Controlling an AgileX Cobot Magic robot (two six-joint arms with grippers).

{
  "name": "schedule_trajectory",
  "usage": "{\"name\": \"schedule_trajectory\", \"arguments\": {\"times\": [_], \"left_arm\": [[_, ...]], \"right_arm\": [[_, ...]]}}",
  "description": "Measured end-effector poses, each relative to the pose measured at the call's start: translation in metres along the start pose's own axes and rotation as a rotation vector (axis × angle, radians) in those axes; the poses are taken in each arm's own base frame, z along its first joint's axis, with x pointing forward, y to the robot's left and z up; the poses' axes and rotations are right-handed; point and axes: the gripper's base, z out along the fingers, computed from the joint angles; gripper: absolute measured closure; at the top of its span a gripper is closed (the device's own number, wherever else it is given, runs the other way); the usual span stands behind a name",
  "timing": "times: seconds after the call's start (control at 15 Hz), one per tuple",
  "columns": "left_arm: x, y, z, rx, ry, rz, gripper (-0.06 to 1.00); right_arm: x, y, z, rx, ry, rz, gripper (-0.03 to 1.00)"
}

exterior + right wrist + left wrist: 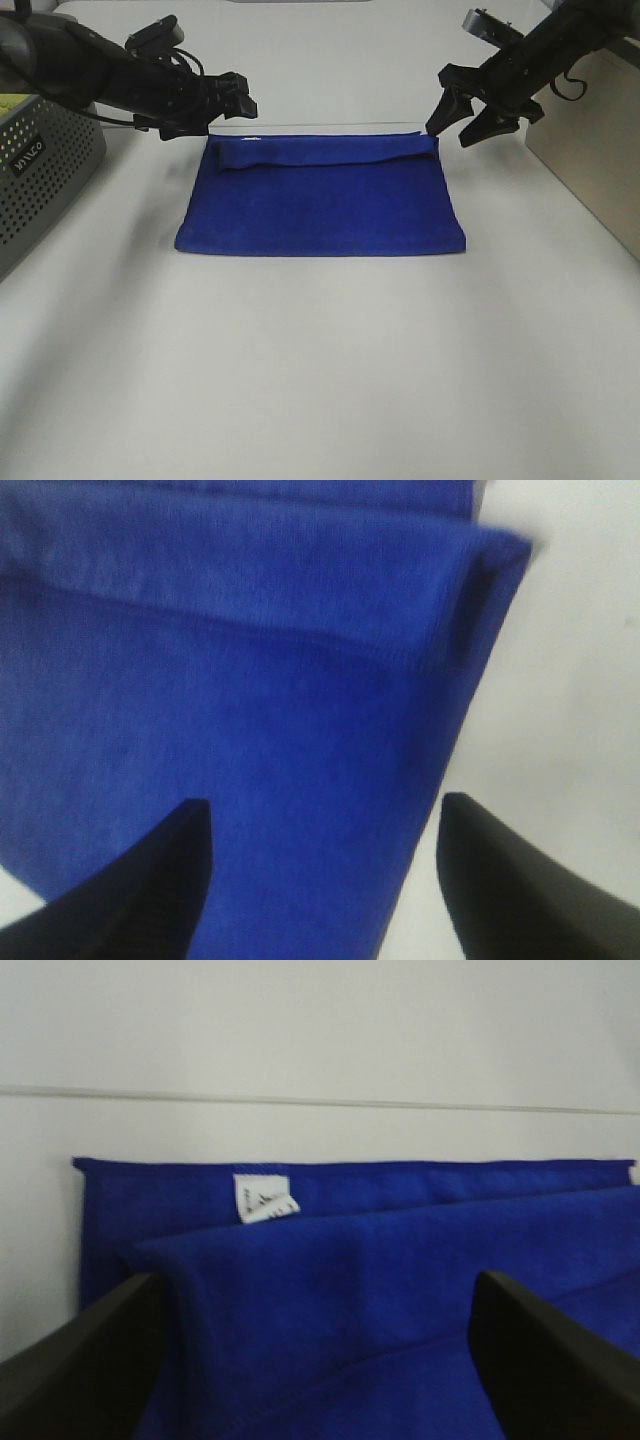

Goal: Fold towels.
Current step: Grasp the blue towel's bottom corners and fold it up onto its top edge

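Two grippers were held open at the far corners of one folded towel.
The left gripper (243, 106) and right gripper (452, 130) were seen with jaws apart and nothing gripped. The royal-blue towel (320, 205) was spread flat on the white table (320, 380). One white tag (264, 1198) and one perforated grey bin (40, 180) were counted.

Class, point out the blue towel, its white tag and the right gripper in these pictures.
Blue towel (320, 205): high view, middle of its folded top layer.
White tag (264, 1198): left wrist view, centre of the tag.
Right gripper (448, 136): high view, midway between its fingertips.
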Motion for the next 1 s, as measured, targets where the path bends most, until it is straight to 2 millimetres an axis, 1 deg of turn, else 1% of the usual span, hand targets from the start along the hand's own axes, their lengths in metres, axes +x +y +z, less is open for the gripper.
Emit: {"name": "schedule_trajectory", "arguments": {"times": [0.07,0.13,0.27,0.33,0.47,0.67,0.8,0.93,1.0], "left_arm": [[-0.004,0.000,-0.010,0.028,0.052,-0.049,0.16],[-0.006,0.005,-0.018,0.031,0.103,-0.090,0.16],[0.002,0.019,-0.027,-0.008,0.255,-0.141,0.16],[0.009,0.023,-0.029,-0.028,0.335,-0.149,0.16],[0.017,0.023,-0.033,-0.039,0.440,-0.178,0.17],[0.024,0.022,-0.036,-0.043,0.517,-0.169,0.20],[0.025,0.023,-0.036,-0.045,0.534,-0.167,0.20],[0.034,0.025,-0.030,-0.054,0.569,-0.189,0.20],[0.044,0.027,-0.022,-0.059,0.604,-0.197,0.20]], "right_arm": [[0.004,0.000,-0.002,0.012,0.049,0.016,0.31],[0.006,-0.002,-0.002,0.032,0.065,0.042,0.30],[0.012,-0.007,0.003,0.055,0.096,0.109,0.30],[0.018,-0.008,0.007,0.055,0.122,0.132,0.30],[0.035,-0.010,0.010,0.057,0.189,0.159,0.30],[0.063,-0.009,0.012,0.046,0.285,0.178,0.30],[0.074,-0.011,0.016,0.043,0.324,0.190,0.29],[0.082,-0.013,0.021,0.030,0.351,0.208,0.29],[0.084,-0.012,0.023,0.018,0.359,0.216,0.29]]}}
